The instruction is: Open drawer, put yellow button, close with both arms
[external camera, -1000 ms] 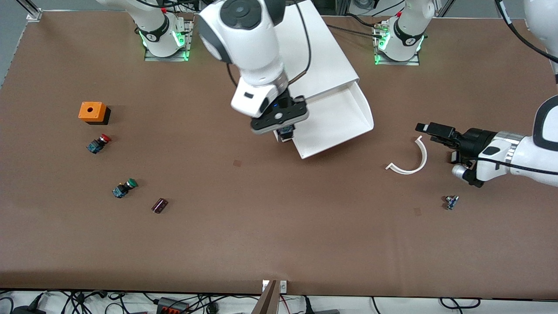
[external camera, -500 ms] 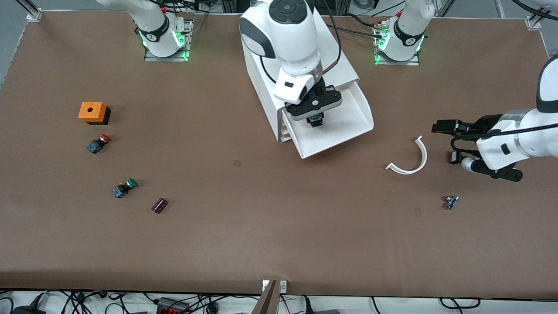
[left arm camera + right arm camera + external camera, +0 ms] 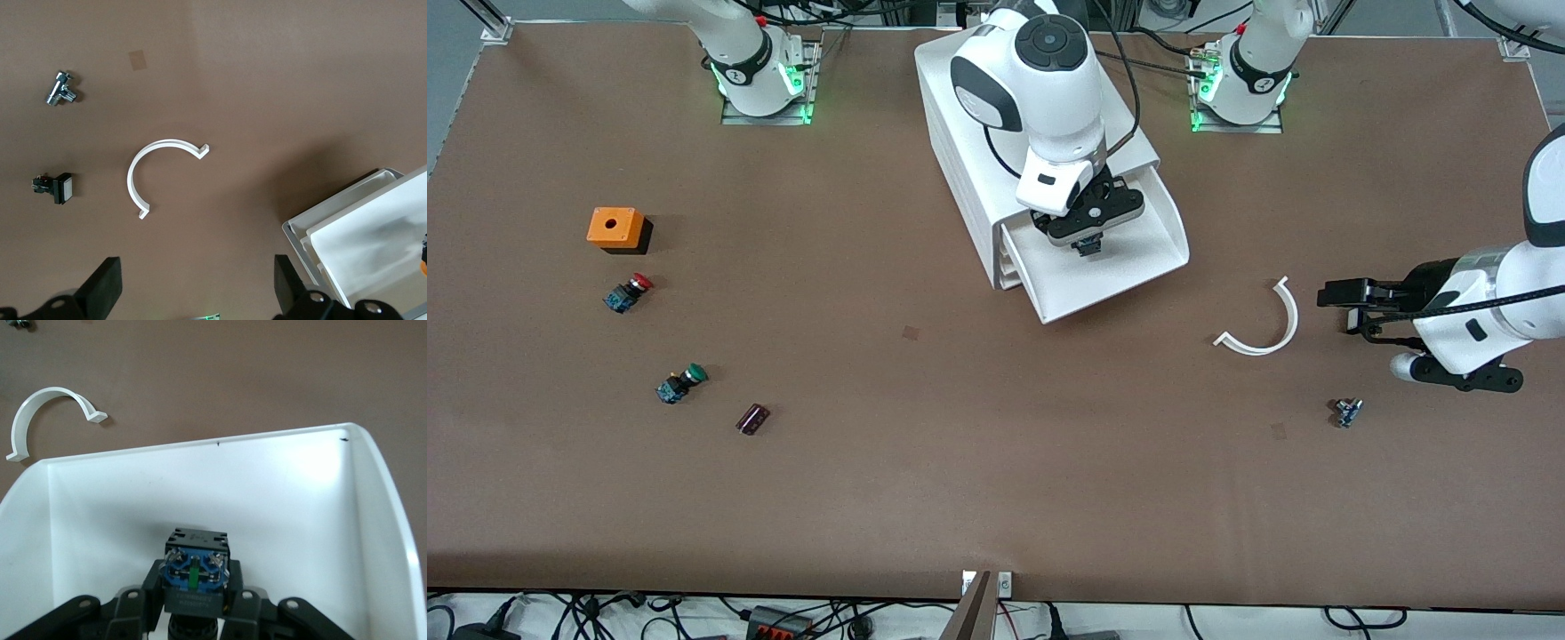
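Note:
The white cabinet (image 3: 960,116) stands at the table's middle, near the arms' bases. Its uppermost drawer (image 3: 1138,267) is pulled out and open. My right gripper (image 3: 1089,242) hangs over the open drawer, shut on the button switch. In the right wrist view (image 3: 193,595) the switch's black and blue body (image 3: 195,568) sits between the fingers above the drawer's white floor (image 3: 200,480). Its yellow cap is hidden. My left gripper (image 3: 1347,308) is open and empty, high over the table toward the left arm's end, its fingers wide apart in the left wrist view (image 3: 193,300).
A white curved strip (image 3: 1267,324) lies between the drawer and my left gripper. A small metal part (image 3: 1347,412) lies nearer the camera. Toward the right arm's end lie an orange box (image 3: 615,228), a red-capped switch (image 3: 629,292), a green-capped switch (image 3: 680,382) and a dark block (image 3: 752,418).
My right gripper has carried the switch from beside the cabinet's corner to over the open drawer and lowered. My left gripper has drawn back from the curved strip toward its end of the table.

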You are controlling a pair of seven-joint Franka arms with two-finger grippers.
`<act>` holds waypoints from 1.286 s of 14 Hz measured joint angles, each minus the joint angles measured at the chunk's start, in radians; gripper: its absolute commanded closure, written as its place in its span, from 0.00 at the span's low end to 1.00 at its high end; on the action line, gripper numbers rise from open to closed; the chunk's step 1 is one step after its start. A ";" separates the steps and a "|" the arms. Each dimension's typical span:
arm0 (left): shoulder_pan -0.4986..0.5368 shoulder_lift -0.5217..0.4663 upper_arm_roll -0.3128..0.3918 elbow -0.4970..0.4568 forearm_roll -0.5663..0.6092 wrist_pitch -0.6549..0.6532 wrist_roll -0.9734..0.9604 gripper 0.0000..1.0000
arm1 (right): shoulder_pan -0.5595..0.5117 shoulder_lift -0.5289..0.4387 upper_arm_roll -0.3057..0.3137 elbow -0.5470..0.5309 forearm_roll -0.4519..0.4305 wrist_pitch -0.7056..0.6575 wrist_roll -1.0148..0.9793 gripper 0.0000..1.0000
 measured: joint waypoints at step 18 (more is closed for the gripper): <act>-0.076 0.009 -0.004 -0.092 0.003 0.192 -0.279 0.00 | -0.077 -0.029 -0.082 0.158 -0.024 -0.151 0.004 0.00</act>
